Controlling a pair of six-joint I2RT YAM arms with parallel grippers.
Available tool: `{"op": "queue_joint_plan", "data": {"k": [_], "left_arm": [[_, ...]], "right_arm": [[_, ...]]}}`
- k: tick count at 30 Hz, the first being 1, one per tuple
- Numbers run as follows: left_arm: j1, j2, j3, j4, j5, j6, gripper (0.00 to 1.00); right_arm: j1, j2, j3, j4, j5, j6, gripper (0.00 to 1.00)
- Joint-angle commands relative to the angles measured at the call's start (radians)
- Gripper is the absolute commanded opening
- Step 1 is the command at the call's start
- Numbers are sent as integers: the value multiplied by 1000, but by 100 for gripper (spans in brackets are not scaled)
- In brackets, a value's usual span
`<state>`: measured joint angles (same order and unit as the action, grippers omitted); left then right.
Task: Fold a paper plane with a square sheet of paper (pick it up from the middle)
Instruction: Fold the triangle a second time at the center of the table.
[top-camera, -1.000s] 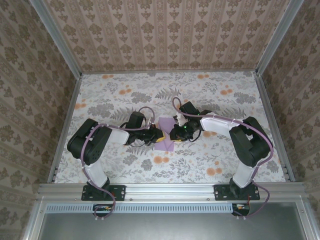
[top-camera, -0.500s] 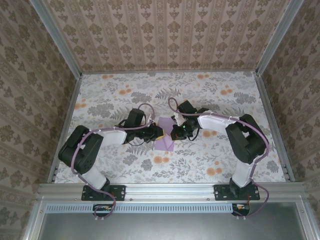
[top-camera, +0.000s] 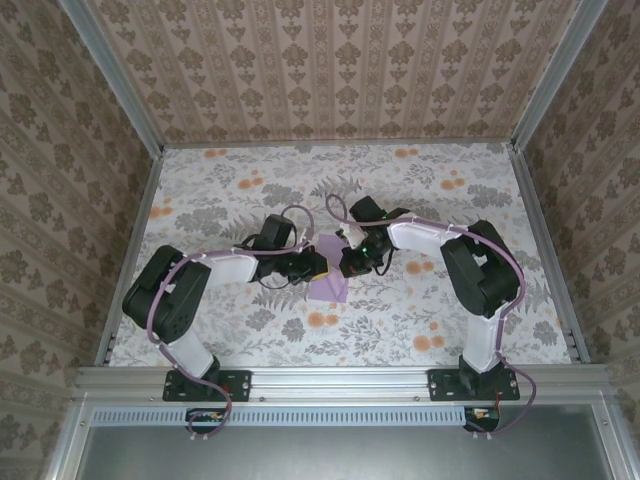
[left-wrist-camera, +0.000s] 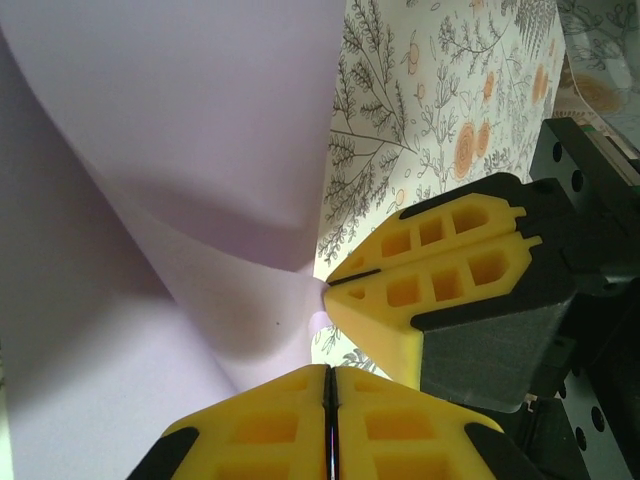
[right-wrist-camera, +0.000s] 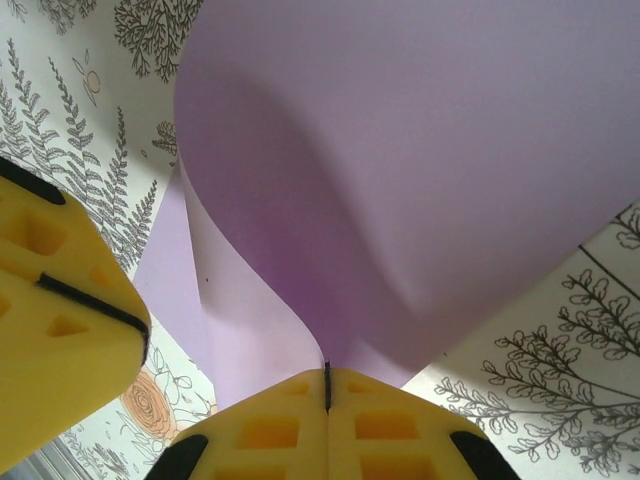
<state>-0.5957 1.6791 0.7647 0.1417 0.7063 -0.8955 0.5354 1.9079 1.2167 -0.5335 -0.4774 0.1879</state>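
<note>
The square sheet of paper is plain lavender and lies mid-table, buckled upward between my two grippers. My left gripper comes at it from the left and my right gripper from the right, their yellow tips almost meeting. In the left wrist view the left gripper is shut, with the curved sheet running past its tip, and the right gripper pinches the sheet just beyond. In the right wrist view the right gripper is shut on a raised fold of the sheet. The left gripper sits at the sheet's left edge.
The floral tabletop spreads out on all sides of the paper. Patterned walls with metal frame rails enclose the table on the left, right and back. Both arms bend inward from their bases at the near edge.
The right gripper has closed onto the sheet. Both grippers have stayed in much the same place, and the paper is still bulged up between them.
</note>
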Motion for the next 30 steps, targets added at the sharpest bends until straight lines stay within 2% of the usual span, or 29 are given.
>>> {"op": "queue_joint_plan", "data": {"k": [1,30], "left_arm": [[-9,22,36,-20,1,26,11],[-10,114,78,6,5,22,10]], "right_arm": [[-5,26,37,-51,13,-53,5],[-14,56,110,-91,23,-87,8]]}}
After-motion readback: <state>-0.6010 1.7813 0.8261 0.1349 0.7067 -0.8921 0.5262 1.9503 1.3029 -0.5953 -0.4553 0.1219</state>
